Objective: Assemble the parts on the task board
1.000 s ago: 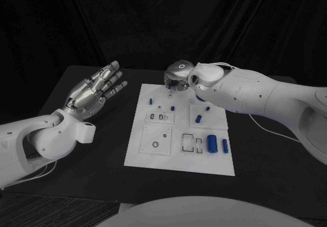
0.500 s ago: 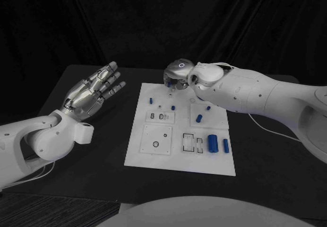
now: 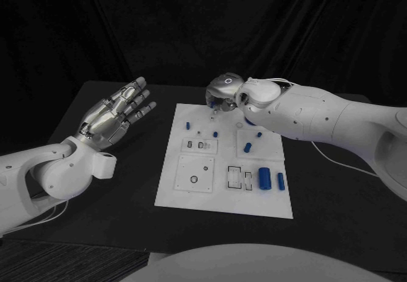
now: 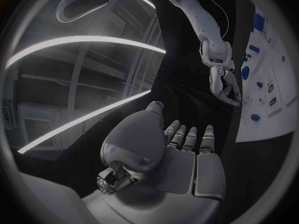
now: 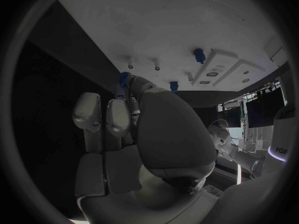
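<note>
The white task board [image 3: 191, 197] lies mid-table with small blue parts on it: a small one [image 3: 187, 124] near its far left, a peg [image 3: 249, 147] and a large cylinder [image 3: 264, 176] on its right half. My right hand [image 3: 222, 93] hovers over the board's far edge, fingers pointing down. In the right wrist view a small blue toothed part [image 5: 124, 78] sits pinched at the thumb tip, above short pegs [image 5: 156, 63] on the board [image 5: 187, 15]. My left hand [image 3: 119, 114] is raised left of the board, flat and holding nothing, fingers [image 4: 187, 137] apart.
Recessed white plates with slots [image 3: 197, 173] take up the board's near half. A slim blue pin [image 3: 280, 181] lies beside the large cylinder. A thin cable [image 3: 339, 161] runs over the black table right of the board.
My right hand has barely moved at the board's far edge. The left hand has not moved.
</note>
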